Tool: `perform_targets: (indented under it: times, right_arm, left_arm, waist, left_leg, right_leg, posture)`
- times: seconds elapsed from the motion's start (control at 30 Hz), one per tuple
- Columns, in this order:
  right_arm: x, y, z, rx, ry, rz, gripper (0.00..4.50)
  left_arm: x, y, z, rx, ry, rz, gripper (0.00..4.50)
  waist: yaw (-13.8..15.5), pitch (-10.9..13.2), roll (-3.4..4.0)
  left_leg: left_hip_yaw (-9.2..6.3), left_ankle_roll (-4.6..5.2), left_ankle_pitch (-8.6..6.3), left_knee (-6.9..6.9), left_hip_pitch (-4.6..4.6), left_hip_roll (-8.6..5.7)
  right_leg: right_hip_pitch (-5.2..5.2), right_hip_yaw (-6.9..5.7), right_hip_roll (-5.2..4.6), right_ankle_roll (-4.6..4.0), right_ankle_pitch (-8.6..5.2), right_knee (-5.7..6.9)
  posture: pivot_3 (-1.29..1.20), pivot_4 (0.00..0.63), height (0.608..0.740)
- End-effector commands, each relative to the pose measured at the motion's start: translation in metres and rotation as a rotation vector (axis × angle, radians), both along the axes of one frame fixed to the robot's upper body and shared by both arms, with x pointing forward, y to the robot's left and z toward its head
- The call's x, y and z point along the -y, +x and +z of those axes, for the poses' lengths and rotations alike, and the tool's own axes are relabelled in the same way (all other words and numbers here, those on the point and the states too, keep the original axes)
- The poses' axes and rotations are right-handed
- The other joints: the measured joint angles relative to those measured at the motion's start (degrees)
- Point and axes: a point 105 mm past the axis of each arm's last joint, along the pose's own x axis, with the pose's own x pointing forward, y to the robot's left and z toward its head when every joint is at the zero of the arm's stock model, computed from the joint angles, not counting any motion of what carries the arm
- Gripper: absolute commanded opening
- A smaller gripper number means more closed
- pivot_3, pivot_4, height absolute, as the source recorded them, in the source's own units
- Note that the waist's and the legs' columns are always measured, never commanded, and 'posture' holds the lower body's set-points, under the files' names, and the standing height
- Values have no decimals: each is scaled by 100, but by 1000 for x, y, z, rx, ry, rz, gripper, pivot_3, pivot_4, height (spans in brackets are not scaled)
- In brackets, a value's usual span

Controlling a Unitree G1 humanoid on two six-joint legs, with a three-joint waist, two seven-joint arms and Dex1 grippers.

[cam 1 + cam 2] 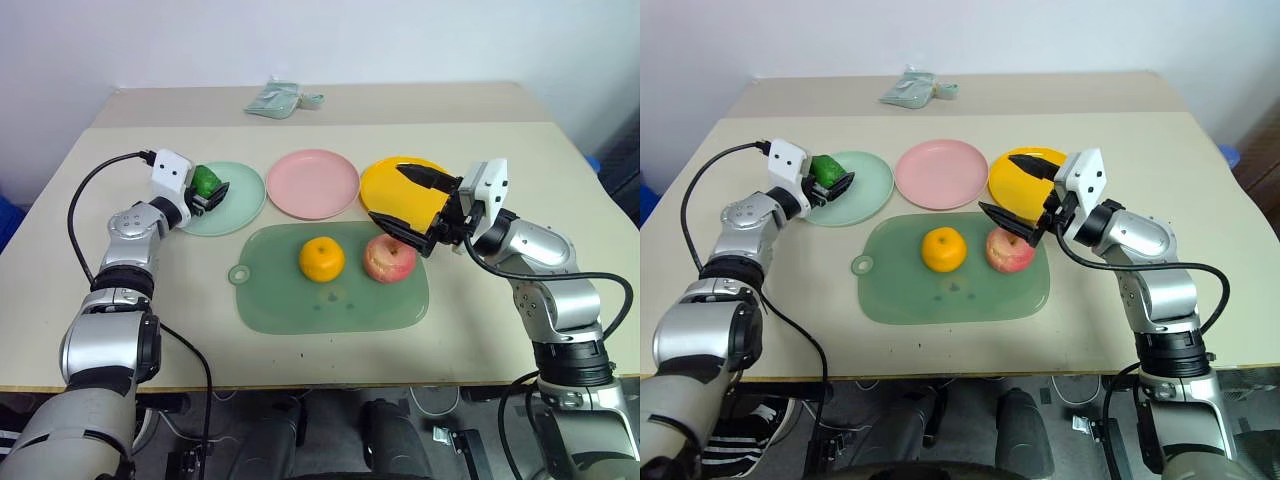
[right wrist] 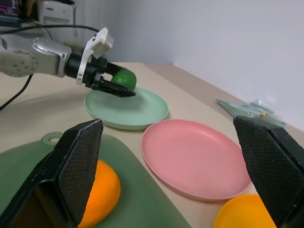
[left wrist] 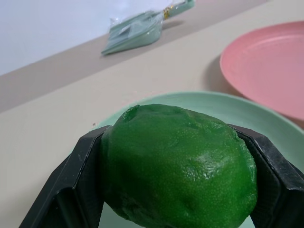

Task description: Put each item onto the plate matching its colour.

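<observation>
Your left claw [image 1: 210, 193] grips the green fruit [image 1: 205, 180] over the mint plate [image 1: 240, 205]; released high, it may roll off. Your right claw [image 1: 405, 205] is wide.

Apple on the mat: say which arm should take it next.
Right. The open right gripper hovers just above the apple; the left gripper is holding the green fruit over the green plate.

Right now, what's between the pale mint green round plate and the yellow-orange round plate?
The pink round plastic plate, empty, sits between the mint green plate and the yellow-orange plate, clearest in the eye views.
</observation>
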Motion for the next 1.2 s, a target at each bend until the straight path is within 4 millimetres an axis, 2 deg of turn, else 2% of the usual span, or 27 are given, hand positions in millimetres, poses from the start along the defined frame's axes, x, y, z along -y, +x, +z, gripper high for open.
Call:
perform_targets:
  times: [0.03, 0.17, 0.3, 0.47, 0.57, 0.67, 0.9, 1.1, 1.2]
  right_arm:
    - [5, -3, 8, 54, 4, -9, 4500]
    - [10, -2, 7, 59, 2, -15, 4500]
    - [13, -1, 8, 66, 8, -20, 4500]
    - [12, -8, 17, 78, 71, 28, 4500]
    - [12, -13, 18, 71, 60, 55, 4500]
    - [13, -12, 17, 57, 57, 53, 4500]
    - [13, -13, 18, 50, 53, 47, 4500]
    - [8, -16, 14, 26, 21, 51, 4500]
    - [5, -16, 12, -1, 7, 49, 4500]
  left_arm:
    - [1, 4, 18, 34, -20, 0, 4466]
    - [-1, 4, 27, 60, -8, -2, 4466]
    - [4, 2, 44, 121, 2, -48, 4466]
    - [55, -21, 62, 187, -120, -436, 4466]
    - [73, -40, 57, 181, -94, -618, 4466]
    - [82, -53, 46, 147, -62, -719, 4466]
    - [89, -68, 38, 80, -121, -849, 4466]
    - [94, -87, 49, 87, -219, -982, 4466]
    - [94, -92, 45, 39, -206, -1007, 4466]
  waist:
    - [-14, 0, 0]
    - [-21, 0, 0]
    - [-15, 0, 0]
    - [13, 0, 0]
    - [-28, -1, 1]
    - [-120, -1, 2]
    - [-144, -1, 2]
    - [-149, -1, 2]
    - [-150, -1, 2]
  left_leg:
    - [0, 0, 0, 0, 0, 0]
    - [1, -1, 1, 0, 0, 0]
    - [1, -3, 2, 2, 0, 0]
    - [-1, -3, 2, 2, -1, 0]
    - [0, -3, 2, 3, 0, -1]
    - [2, -3, 3, 0, 3, 1]
    - [-1, -10, 7, 5, 6, 2]
    - [-3, -9, 7, 2, 5, 2]
    - [-3, -10, 7, 3, 5, 2]
  right_leg:
    - [-1, 0, 0, 0, 0, 1]
    - [-2, 0, 0, 0, 0, 4]
    - [-2, 0, 0, -1, 1, 5]
    - [0, 0, -1, -1, 1, 5]
    - [3, 0, -3, -1, 1, 3]
    - [-2, 3, -1, -4, 2, 9]
    - [-3, 3, 0, -8, 4, 22]
    - [-5, 3, -1, -8, 4, 21]
    - [-5, 3, 0, -9, 4, 22]
  posture:
    - [0, 150, 740]
    - [0, 150, 740]
    - [0, 150, 740]
    - [0, 150, 740]
    - [0, 150, 740]
    - [0, 150, 740]
    - [0, 150, 740]
    - [0, 150, 740]
    - [0, 150, 740]
